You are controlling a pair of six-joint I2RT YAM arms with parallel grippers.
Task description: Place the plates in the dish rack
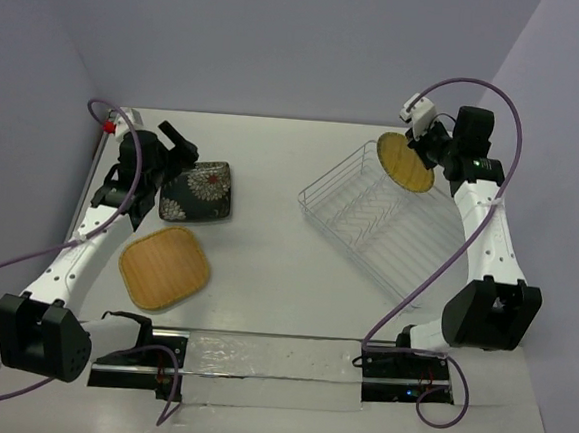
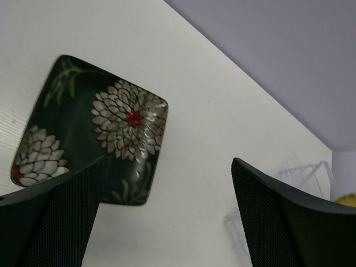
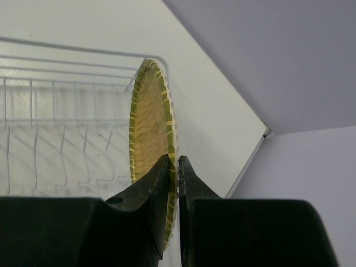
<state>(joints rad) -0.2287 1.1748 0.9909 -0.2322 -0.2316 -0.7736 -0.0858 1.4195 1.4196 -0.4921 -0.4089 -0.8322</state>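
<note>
The left fingers, spread wide, hover over the black floral plate, which lies flat on the desk; they are probably lining up a grasp at its edge. The tan wooden plate lies just nearer. The right fingers pinch the woven bamboo plate by its rim. They hold it on edge over the far corner of the wire dish rack, apparently so it can slot between the prongs. No writing is legible.

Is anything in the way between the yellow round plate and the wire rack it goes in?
No, nothing visible blocks it. The right gripper pinches the woven plate on edge over the far end of the dish rack, and no other plate sits between its prongs.
</note>
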